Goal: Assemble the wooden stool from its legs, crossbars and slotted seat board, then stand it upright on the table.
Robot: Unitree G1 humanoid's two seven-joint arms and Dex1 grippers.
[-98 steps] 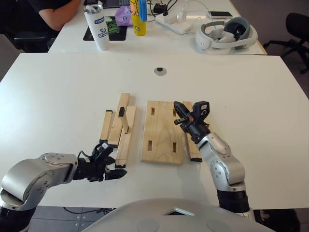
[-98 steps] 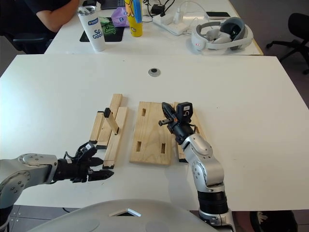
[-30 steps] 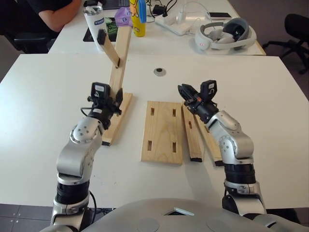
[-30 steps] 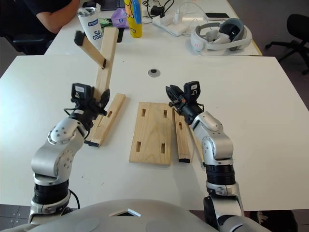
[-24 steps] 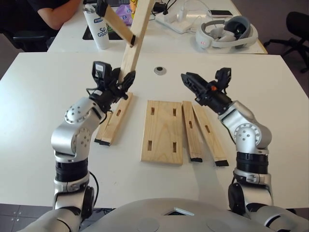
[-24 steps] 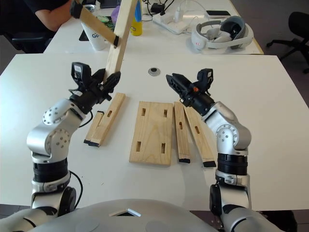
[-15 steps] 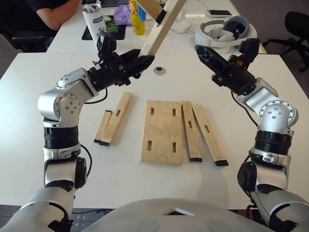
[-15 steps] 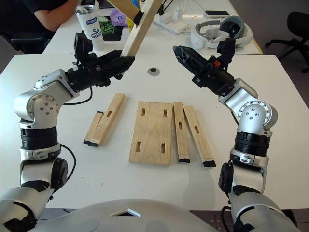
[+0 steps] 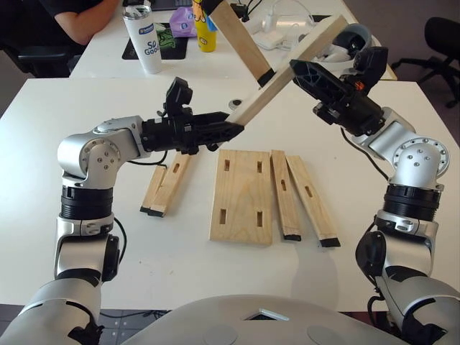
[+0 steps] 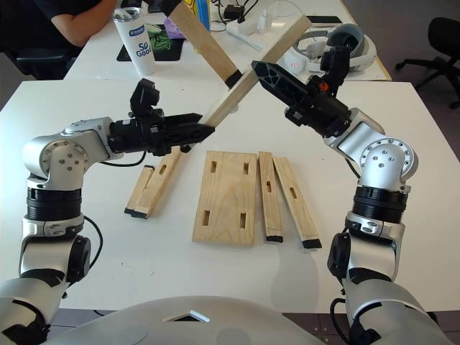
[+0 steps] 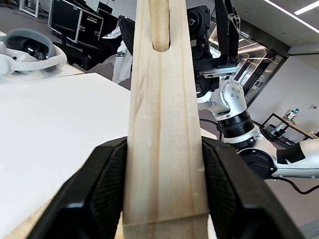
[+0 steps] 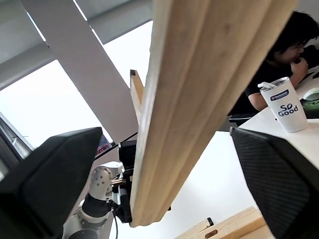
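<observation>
My left gripper (image 9: 228, 130) is shut on the lower end of a wooden leg (image 9: 287, 68), which slants up over the table toward the right. A crossbar (image 9: 237, 36) sticks out of that leg, pointing up and left. In the left wrist view both pads (image 11: 107, 186) press the leg's sides. My right gripper (image 9: 298, 70) is open, its two fingers straddling the same leg (image 12: 199, 99) higher up, with gaps on both sides. The slotted seat board (image 9: 243, 194) lies flat at mid-table. Two legs (image 9: 284, 192) (image 9: 310, 201) lie to its right. Another leg (image 9: 176, 176) and a short crossbar (image 9: 154, 188) lie to its left.
A second table behind holds a white tumbler (image 9: 144, 39), a yellow bottle (image 9: 208, 36), a headset (image 9: 345, 44) and cables. A person sits at its far left corner. The near table edge in front of the board is bare.
My left arm has swung the leg with its crossbar rightward and tipped it further over. The right gripper has risen and opened, so the leg now passes between its fingers.
</observation>
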